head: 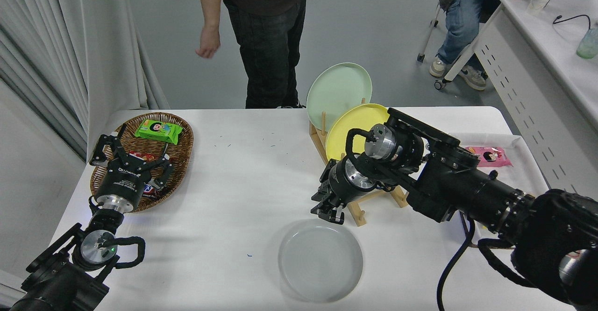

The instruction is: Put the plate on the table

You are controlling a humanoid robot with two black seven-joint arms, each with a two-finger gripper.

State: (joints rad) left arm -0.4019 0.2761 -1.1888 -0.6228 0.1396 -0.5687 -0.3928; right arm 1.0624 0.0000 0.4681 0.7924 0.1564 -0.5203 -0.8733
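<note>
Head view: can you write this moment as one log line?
round pale grey plate: flat on white table | right claw: just beyond its far rim, not holding it | left claw: parked over wicker basket

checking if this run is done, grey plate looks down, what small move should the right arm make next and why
Probably pull the right gripper up and away from the plate. The plate lies flat on the table, and the gripper sits just past its far rim, apparently clear of it, so only retreating seems left. The left gripper is parked by the basket.

A wicker basket (182, 138) holds a green packet (159, 130); yellow plate (348, 129) and mint-green plate (338, 89) stand racked.
</note>
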